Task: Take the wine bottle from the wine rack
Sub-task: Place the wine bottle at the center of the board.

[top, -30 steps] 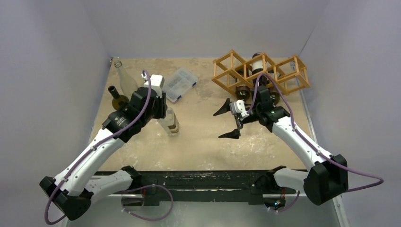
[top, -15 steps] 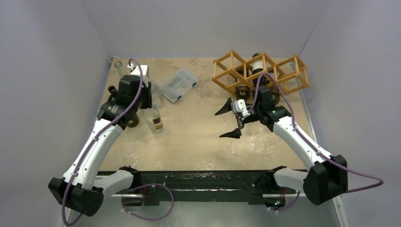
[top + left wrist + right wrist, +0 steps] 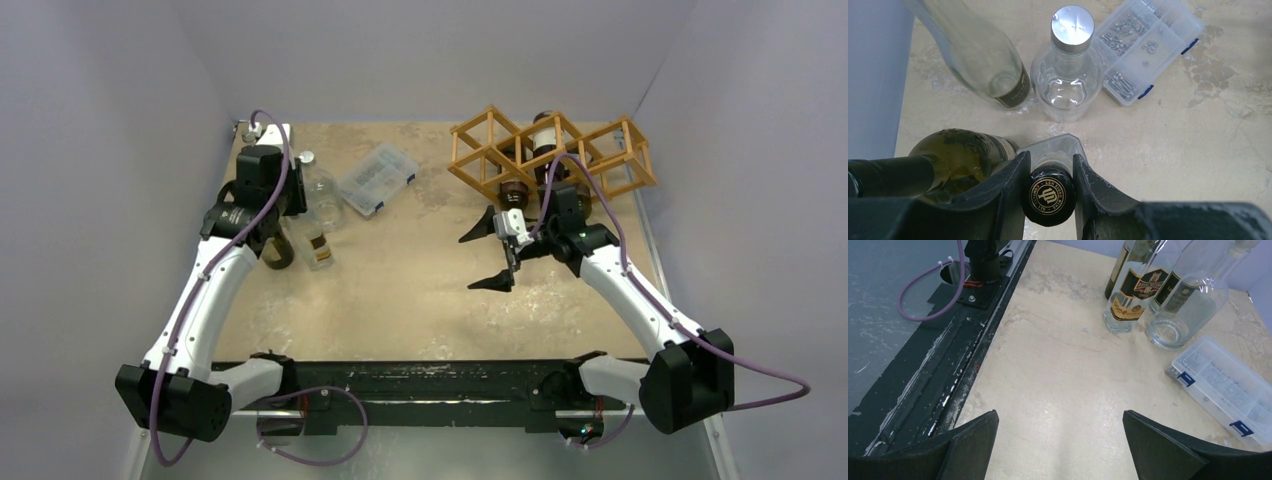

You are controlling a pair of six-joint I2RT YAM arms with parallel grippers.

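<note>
My left arm has carried the square clear glass bottle with the black cap (image 3: 1049,197) to the far-left bottle group, well apart from the light-brown wooden lattice rack (image 3: 487,148). My left gripper (image 3: 1050,159) clamps its neck.

Step in hand, as judged: set-down. Next: confirm base contact, then release.

My right gripper (image 3: 1060,417) hangs wide and empty.

The rack holds a dark, white-labelled bottle (image 3: 545,133). The clear plastic compartment box (image 3: 1148,47) contains small metal hardware.

Light-brown lattice wine rack (image 3: 486,152), far right — dark white-labelled wine bottle (image 3: 545,135) in it.
</note>
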